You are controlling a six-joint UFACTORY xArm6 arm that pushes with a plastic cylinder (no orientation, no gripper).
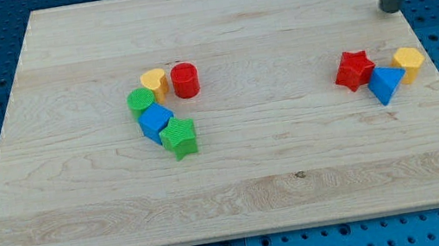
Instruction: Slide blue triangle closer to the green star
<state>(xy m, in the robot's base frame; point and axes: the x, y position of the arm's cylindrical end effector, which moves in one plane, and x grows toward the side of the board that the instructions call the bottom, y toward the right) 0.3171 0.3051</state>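
The blue triangle (385,84) lies at the view's right, touching a red star (355,69) on its left and a yellow block (409,62) on its upper right. The green star (179,138) lies left of centre, at the bottom of a cluster. My tip (392,8) is at the view's upper right, near the board's right edge, well above the blue triangle and apart from all blocks.
Above the green star sit a blue cube (156,121), a green round block (141,101), a yellow heart (154,83) and a red cylinder (185,80). The wooden board (298,181) rests on a blue pegboard table.
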